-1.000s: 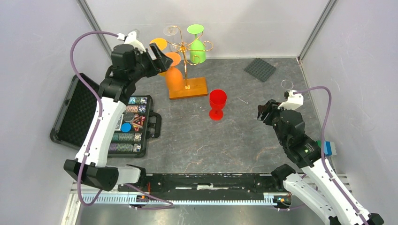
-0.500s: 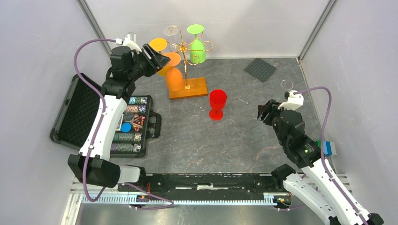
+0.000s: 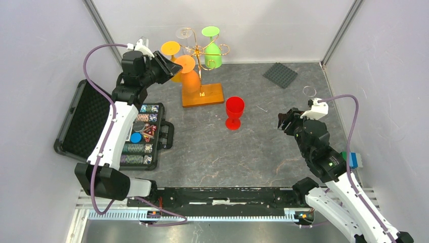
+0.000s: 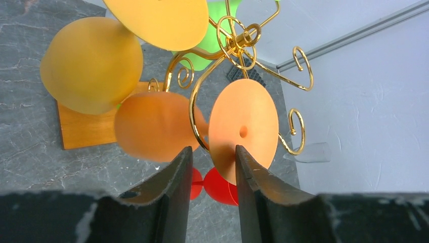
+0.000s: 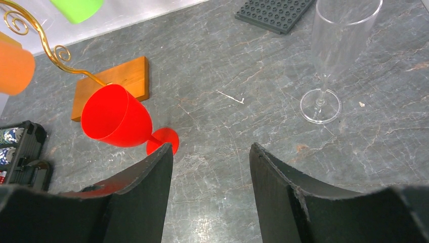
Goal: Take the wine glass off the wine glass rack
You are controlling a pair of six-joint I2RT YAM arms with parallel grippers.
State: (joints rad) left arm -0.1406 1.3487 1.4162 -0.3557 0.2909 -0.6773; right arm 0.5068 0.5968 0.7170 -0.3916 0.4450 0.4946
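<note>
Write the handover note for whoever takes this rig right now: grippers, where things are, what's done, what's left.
Left gripper: open, narrow gap, tips by the hanging orange glass, level with its foot; no grip seen.
Right gripper: open, empty, high over the table.
Wine glass rack: at the back; orange glass, yellow glass and green glass hang on it upside down.
Done: the reach to the orange glass; a red glass already stands upright on the table.
Left: probably grip the foot, slide the orange glass off, set it down.
</note>
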